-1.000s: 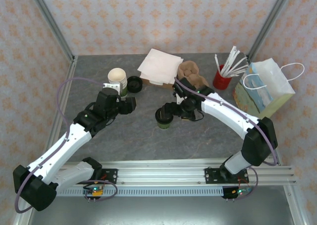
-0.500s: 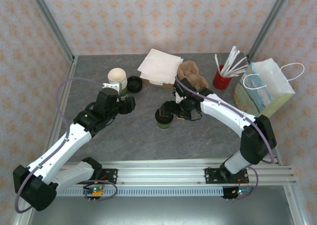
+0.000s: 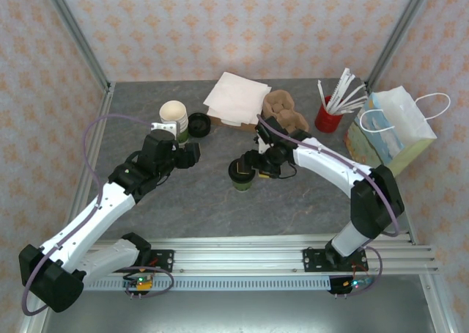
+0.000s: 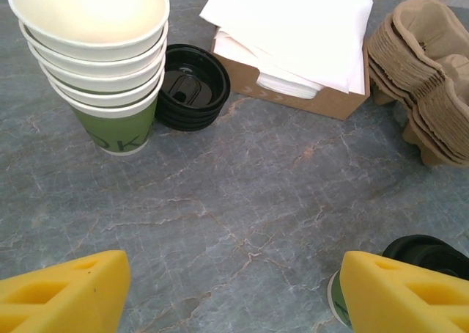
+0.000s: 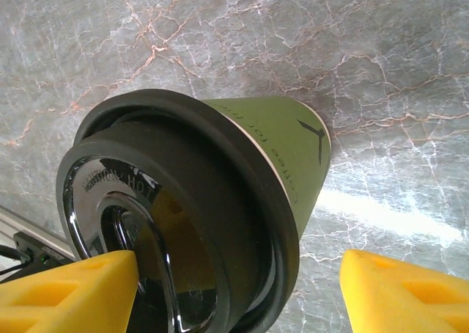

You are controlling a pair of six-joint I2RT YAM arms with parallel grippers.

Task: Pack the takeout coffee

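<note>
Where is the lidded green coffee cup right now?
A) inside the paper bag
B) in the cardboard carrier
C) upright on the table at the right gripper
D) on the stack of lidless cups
C: the takeout coffee stands on the table with the right gripper just over it, well away from the paper bag.

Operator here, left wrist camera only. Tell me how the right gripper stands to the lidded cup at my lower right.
Observer: In the right wrist view, the right gripper has one finger over the lid of the takeout coffee and the other off to the right of the cup. There is a visible gap between the cup and one finger.
Operator: Now give me the bag's position.
Observer: The top view shows the paper bag standing upright at the table's right side, well apart from the cup.
</note>
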